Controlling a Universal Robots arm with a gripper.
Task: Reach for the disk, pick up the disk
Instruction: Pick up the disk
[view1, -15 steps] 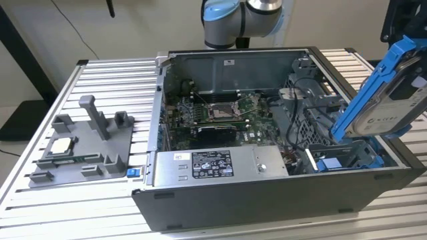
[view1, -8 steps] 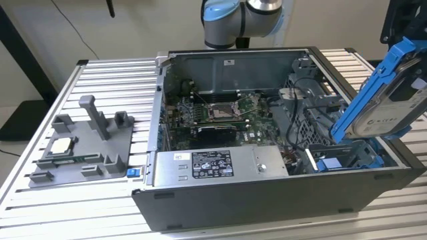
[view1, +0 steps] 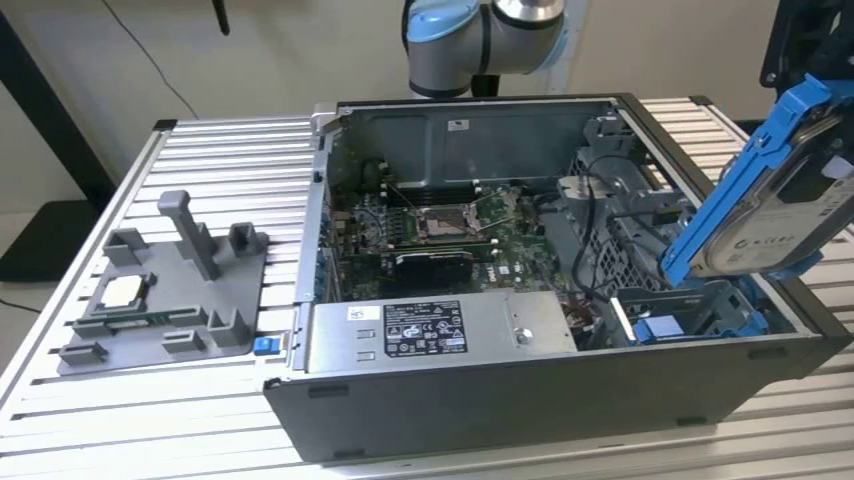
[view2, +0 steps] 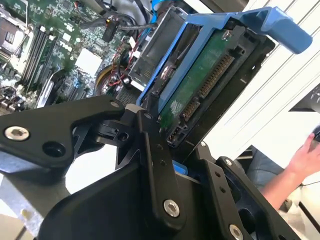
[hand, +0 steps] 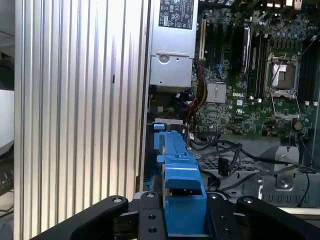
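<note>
The disk (view1: 781, 205), a silver drive with a white label in a blue bracket, hangs tilted above the open computer case's corner on the exterior view's right. My gripper (hand: 184, 212) is shut on it, its black fingers (hand: 150, 215) clamping the blue bracket (hand: 179, 170) from both sides. In the second wrist view the disk (view2: 200, 85) shows its green circuit-board underside and connector, with a black finger (view2: 150, 150) pressed against its edge. The drive is clear of the blue bay (view1: 681, 315) below it.
The open case (view1: 534, 400) holds a motherboard (view1: 447, 225) and a grey power supply box (view1: 434, 330) with a sticker. A grey fixture (view1: 167, 290) with a small silver chip (view1: 120, 292) lies on the slatted table (view1: 134, 410). A person's hand (view2: 306, 154) is nearby.
</note>
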